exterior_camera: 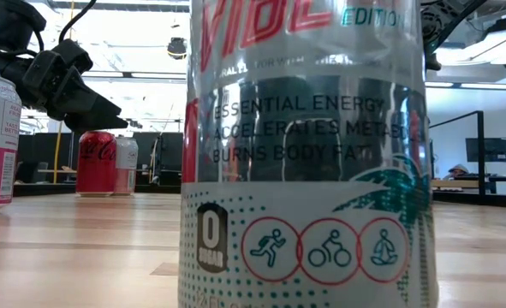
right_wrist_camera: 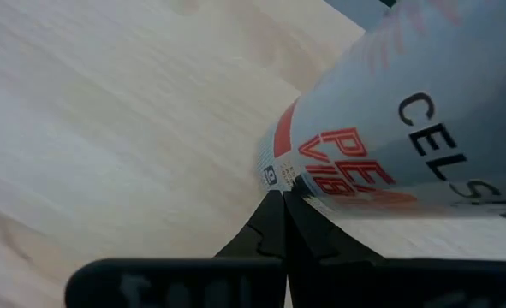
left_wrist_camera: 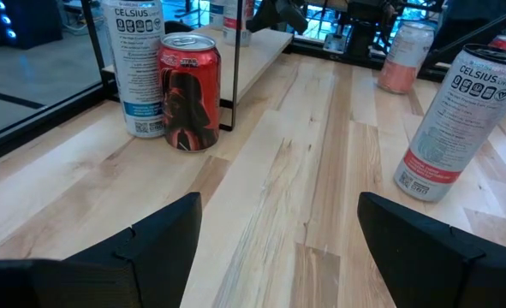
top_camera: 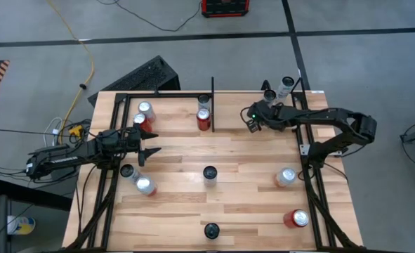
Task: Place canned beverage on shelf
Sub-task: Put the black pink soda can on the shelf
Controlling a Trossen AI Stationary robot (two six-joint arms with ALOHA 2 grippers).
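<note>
The shelf (top_camera: 179, 151) is a light plank top framed by black rails, with a short divider bar (top_camera: 212, 105). Several cans stand on it. My right gripper (top_camera: 251, 125) is shut at the far right, slanting down. In its wrist view the shut tips (right_wrist_camera: 282, 201) stand right at the bottom rim of a white Celsius can (right_wrist_camera: 389, 120), which shows tilted there. My left gripper (top_camera: 151, 150) waits open at the left, level above the planks, with nothing between its fingers (left_wrist_camera: 163, 248). It faces a red can (left_wrist_camera: 188, 90) and a white can (left_wrist_camera: 133, 68). My right gripper's shut tips lie next to the white can's bottom rim (right_wrist_camera: 276, 175). I cannot tell whether they touch it. The can's base is in sight just above the fingers.
Two red cans (top_camera: 203, 119) (top_camera: 140, 121) stand at the far side. More cans stand near the middle (top_camera: 209, 173), right (top_camera: 286, 177) (top_camera: 296, 218), left (top_camera: 145, 185) and front edge (top_camera: 211, 230), the last filling the low view (exterior_camera: 304, 154). Bare planks lie in the middle.
</note>
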